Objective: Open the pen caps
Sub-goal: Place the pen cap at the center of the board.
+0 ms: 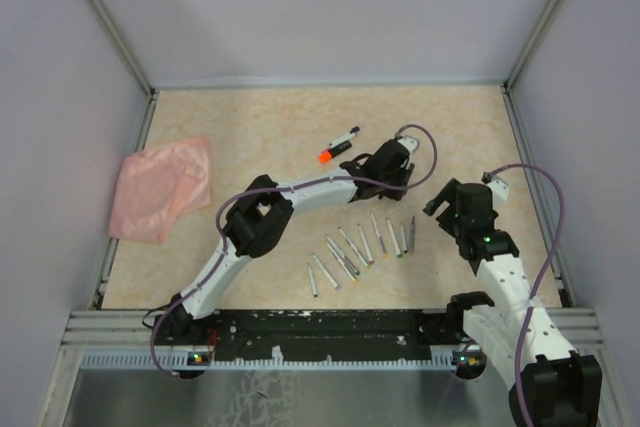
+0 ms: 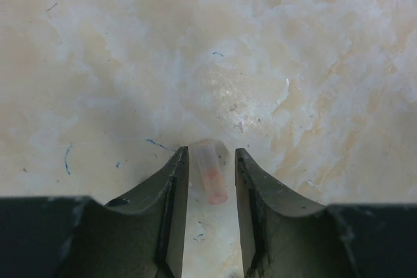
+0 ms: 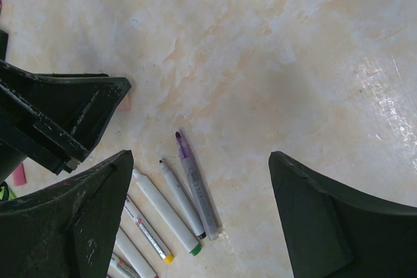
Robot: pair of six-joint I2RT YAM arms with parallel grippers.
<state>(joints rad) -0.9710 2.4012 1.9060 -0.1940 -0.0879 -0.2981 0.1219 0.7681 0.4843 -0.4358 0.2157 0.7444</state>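
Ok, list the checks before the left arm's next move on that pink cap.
1. Pink cap lies between the fingers of the left end effector: ok.
2. Jaws open, gap each side of the cap: ok.
3. Right end effector open and empty: ok.
4. Purple pen tip bared: ok.
5. Clearance between the two end effectors: close, cannot tell.
6. Other pens all uncapped: cannot tell.

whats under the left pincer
A small translucent pinkish cap lies on the table between the open fingers of the left pincer. Anything beneath the fingers themselves is hidden.
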